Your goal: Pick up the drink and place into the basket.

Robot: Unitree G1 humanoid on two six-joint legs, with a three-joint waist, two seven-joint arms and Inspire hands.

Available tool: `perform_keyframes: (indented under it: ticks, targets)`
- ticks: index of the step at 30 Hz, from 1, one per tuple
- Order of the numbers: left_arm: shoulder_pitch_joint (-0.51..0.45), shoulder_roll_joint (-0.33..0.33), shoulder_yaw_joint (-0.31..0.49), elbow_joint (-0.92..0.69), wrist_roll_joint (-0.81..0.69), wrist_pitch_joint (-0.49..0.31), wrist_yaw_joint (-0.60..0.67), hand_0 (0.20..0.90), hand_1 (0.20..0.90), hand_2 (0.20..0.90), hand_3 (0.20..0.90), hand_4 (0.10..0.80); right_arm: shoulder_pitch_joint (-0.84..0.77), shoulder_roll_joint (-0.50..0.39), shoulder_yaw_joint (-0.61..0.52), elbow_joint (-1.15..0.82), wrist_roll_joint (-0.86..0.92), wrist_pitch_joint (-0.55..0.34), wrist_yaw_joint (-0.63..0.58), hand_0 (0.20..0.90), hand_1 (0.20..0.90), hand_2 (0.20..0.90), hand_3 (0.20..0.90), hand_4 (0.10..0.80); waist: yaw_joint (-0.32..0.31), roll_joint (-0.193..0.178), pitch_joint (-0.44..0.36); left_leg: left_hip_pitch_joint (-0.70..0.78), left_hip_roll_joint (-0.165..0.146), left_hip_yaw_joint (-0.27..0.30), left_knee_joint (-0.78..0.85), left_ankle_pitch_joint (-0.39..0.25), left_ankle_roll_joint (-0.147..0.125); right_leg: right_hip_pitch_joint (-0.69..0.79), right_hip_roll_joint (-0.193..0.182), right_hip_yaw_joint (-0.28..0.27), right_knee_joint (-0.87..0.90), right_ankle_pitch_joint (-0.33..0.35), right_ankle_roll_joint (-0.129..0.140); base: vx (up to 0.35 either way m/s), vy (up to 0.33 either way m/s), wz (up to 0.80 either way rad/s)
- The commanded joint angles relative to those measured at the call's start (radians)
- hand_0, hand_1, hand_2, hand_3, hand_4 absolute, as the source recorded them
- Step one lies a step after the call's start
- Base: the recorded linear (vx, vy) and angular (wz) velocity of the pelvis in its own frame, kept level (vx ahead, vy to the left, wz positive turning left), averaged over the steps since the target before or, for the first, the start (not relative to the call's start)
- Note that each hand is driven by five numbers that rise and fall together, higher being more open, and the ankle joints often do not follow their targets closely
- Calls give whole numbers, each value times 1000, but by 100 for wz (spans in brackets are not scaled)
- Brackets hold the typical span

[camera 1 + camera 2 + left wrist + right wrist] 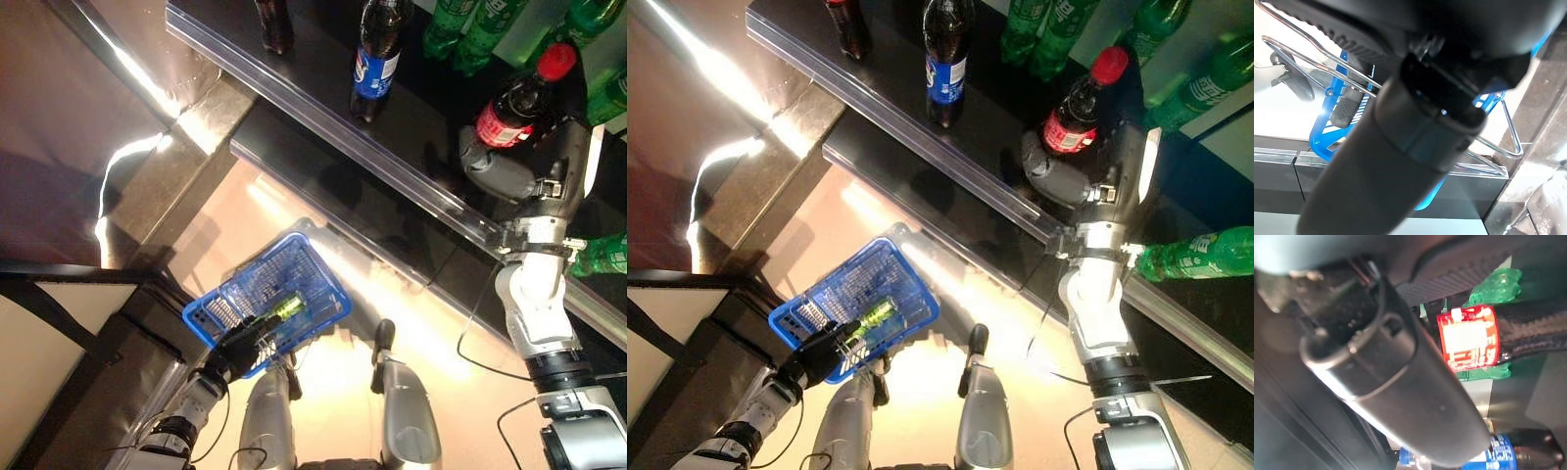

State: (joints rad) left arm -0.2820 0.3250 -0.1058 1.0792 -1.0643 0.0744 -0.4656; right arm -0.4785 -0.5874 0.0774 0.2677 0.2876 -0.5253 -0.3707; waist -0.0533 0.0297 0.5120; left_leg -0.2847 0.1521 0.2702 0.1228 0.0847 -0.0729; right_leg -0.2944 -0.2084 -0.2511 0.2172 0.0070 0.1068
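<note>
The right hand [1087, 181] is open at the upright red-capped cola bottle [1080, 110] on the shelf [872, 93], well right of the blue basket [847, 304] gripped by the left hand [818, 351].

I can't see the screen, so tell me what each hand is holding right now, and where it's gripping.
The right hand holds nothing yet; it is open at the red-capped cola bottle. The left hand holds the blue basket by its wire handle.

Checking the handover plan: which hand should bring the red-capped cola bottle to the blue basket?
The right hand: its fingers are already open at the red-capped cola bottle at the shelf. The left hand is occupied holding the blue basket by its handle.
</note>
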Motion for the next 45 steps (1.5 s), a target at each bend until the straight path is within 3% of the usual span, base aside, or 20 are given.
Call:
perform_keyframes:
  ticks: [1, 10, 24, 25, 27, 28, 45]
  targets:
    - [61, 25, -41, -48, -17, 60, -124, 300, 300, 300, 200, 100, -123, -92, -35, -33, 38, -61, 0, 900, 900, 900, 900, 800, 13, -32, -46, -29, -16, 28, 189, -162, 22, 7, 8, -3, 17, -39, 14, 4, -21, 9]
    - [38, 59, -57, -51, -22, 83, -127, 300, 300, 300, 200, 100, -188, -161, -4, 156, 76, 25, -15, 900, 900, 900, 900, 800, 28, -32, -42, -42, -17, 16, 196, -167, 23, -3, 10, -7, 24, -39, 14, -7, -18, 5]
    - [25, 77, -70, -39, -17, 84, -143, 300, 300, 300, 200, 100, -256, -196, 30, 250, 110, 33, -3, 900, 900, 900, 900, 800, 37, -26, -35, -42, -26, 7, 185, -169, 25, -16, 9, -12, 35, -44, 15, 0, 0, 0]
    - [23, 78, -70, -39, -19, 85, -142, 300, 300, 300, 200, 100, -260, -197, 31, 248, 109, 37, -1, 806, 806, 806, 790, 690, 36, -25, -35, -42, -27, 7, 183, -169, 26, -19, 10, -12, 37, -45, 15, 0, 0, 0]
    - [20, 80, -69, -36, -14, 88, -147, 300, 300, 300, 200, 100, -265, -196, 35, 250, 109, 37, 10, 396, 396, 396, 313, 213, 36, -23, -36, -44, -28, 8, 181, -169, 25, -23, 8, -12, 38, -46, 16, 0, 0, 0]
    - [18, 79, -70, -35, -15, 87, -147, 300, 300, 300, 200, 100, -267, -197, 38, 250, 110, 36, 18, 300, 300, 300, 200, 100, 36, -23, -37, -45, -29, 8, 180, -169, 26, -26, 8, -12, 40, -47, 16, -13, 11, 3]
    - [7, 73, -85, -29, -14, 80, -152, 300, 300, 300, 200, 100, -304, -191, 60, 253, 104, 41, 27, 300, 300, 300, 200, 100, 34, -12, -34, -44, -45, 8, 162, -169, 30, -50, 5, -13, 50, -50, 17, -1, 1, 1]
